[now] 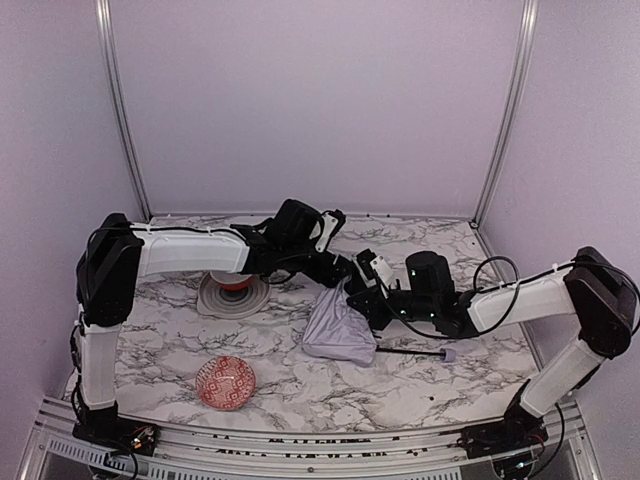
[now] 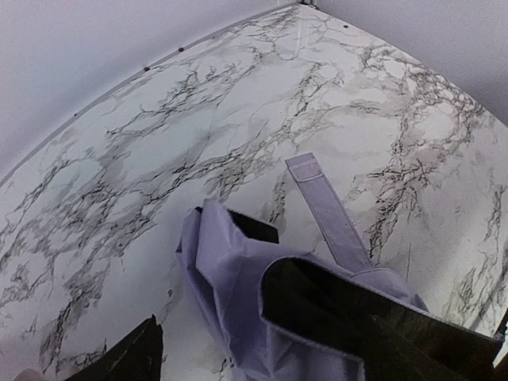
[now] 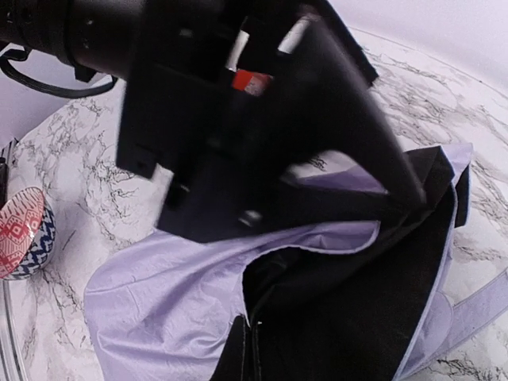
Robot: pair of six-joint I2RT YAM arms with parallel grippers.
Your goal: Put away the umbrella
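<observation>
Your umbrella (image 1: pixel 338 330), a compact one of pale lavender, wrinkly thin fabric with a black underside, sits in a crumpled heap near the middle of the white marble-patterned tabletop (image 1: pixel 150 345). Its cloth is drawn up to a peak where your two claws meet. From under the heap its thin black shaft (image 1: pixel 408 352) runs out to your right along the table and ends in a small lavender knob handle (image 1: pixel 449 354). Your left gripper (image 2: pixel 210 305) reaches in from the left and stands wide open. In its wrist view one black finger (image 2: pixel 135 357) is low at the left and the other (image 2: pixel 357 317) is well off to the right, with lavender cloth draped over that second finger rather than pinched. The umbrella's flat lavender closing strap (image 2: pixel 325 206) lies stretched out on the marble beyond. Your right gripper (image 3: pixel 248 345) is closed tight, its two black fingers pressed together on a fold where lavender cloth meets the black lining, so it appears to have the umbrella by the fabric. Well to the left, a red patterned round bowl (image 1: pixel 226 382) sits near the front edge. A grey round plate (image 1: pixel 215 300) with something orange-red on it lies behind the bowl, partly under your left arm.
</observation>
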